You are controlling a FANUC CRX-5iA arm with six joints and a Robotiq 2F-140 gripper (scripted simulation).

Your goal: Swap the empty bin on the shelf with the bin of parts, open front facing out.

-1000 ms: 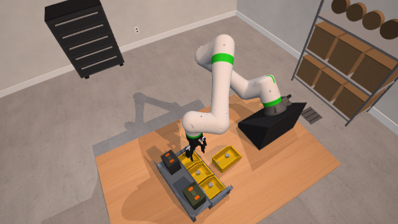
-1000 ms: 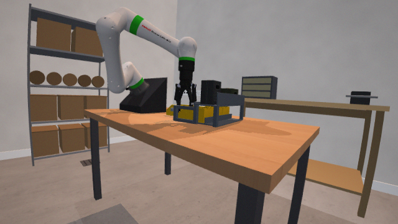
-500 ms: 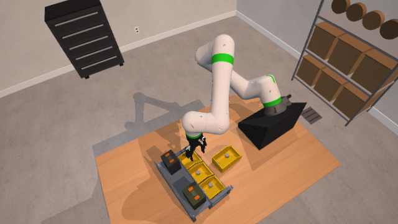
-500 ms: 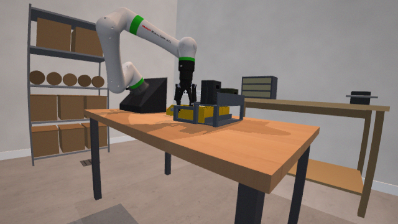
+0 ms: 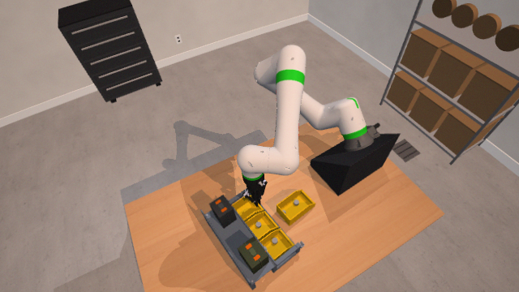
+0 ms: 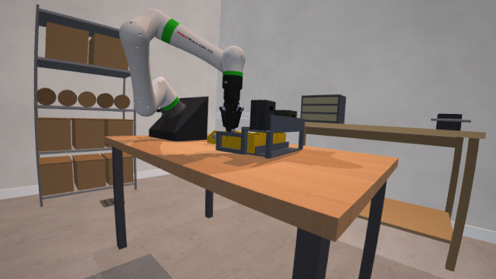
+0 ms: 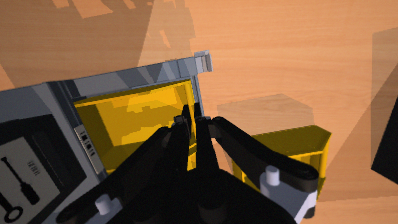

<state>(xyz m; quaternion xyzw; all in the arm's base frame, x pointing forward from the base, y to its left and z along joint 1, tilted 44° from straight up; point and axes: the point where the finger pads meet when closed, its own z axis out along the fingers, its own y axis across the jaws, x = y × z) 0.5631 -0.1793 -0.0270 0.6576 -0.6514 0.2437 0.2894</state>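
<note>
Pinching the empty yellow open bin (image 5: 244,205) (image 6: 231,142) (image 7: 127,117) by its thin front wall with claw (image 5: 256,202) (image 6: 230,129) (image 7: 193,111) clenched, inboard of tabletop's (image 5: 365,231) (image 6: 310,184) (image 7: 300,40) upper-left edge (top view), presumably handling light, stiff, slightly slippery.

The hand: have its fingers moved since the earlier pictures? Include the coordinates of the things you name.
Yes. Its fingers (image 5: 258,199) (image 6: 229,125) stood spread above the rack (image 5: 253,284) (image 6: 268,149) (image 7: 120,79); now they have drawn together there.
</note>
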